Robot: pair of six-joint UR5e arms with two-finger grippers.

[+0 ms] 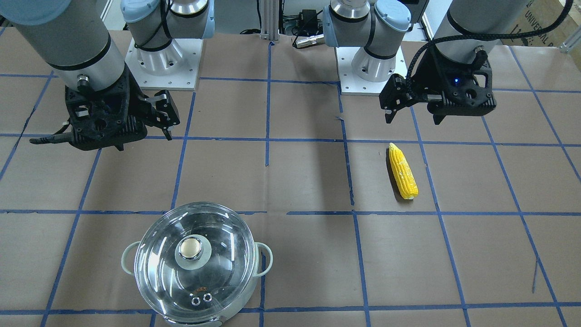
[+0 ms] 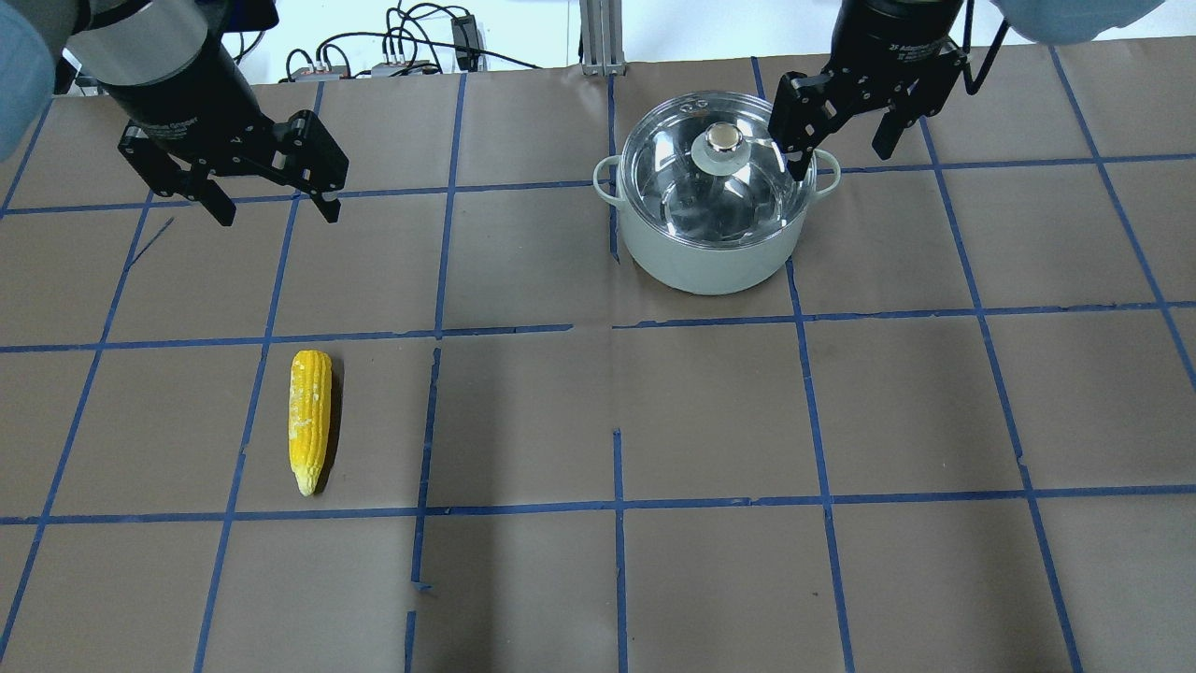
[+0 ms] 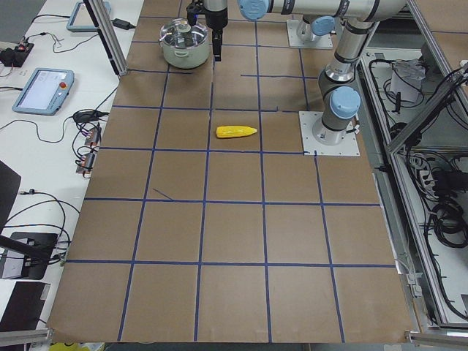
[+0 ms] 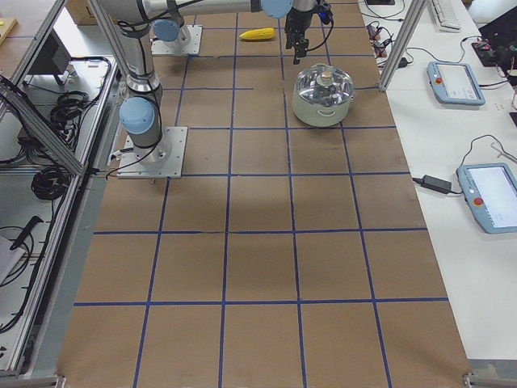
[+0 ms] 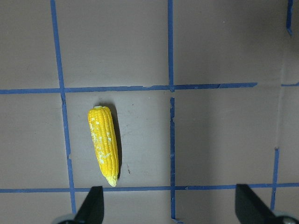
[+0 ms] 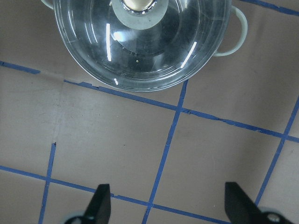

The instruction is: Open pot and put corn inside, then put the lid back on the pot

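The pot (image 2: pixel 710 257), mint green with loop handles, stands at the far right of the table with the glass lid (image 2: pixel 738 192) on it. It also shows in the front view (image 1: pixel 265 260), under its lid (image 1: pixel 195 272). The yellow corn (image 2: pixel 309 421) lies on the paper at the near left, and also in the front view (image 1: pixel 403 171) and the left wrist view (image 5: pixel 103 144). My left gripper (image 2: pixel 277 210) is open and empty, above the table beyond the corn. My right gripper (image 2: pixel 841 159) is open and empty, hovering by the pot's right handle; its wrist view shows the lid (image 6: pixel 140 51).
Brown paper with a blue tape grid (image 2: pixel 617 421) covers the table. The two arm bases (image 1: pixel 163 59) (image 1: pixel 372 63) stand on white plates at the robot's side. Tablets and cables (image 4: pixel 456 81) lie on a side bench beyond the far edge.
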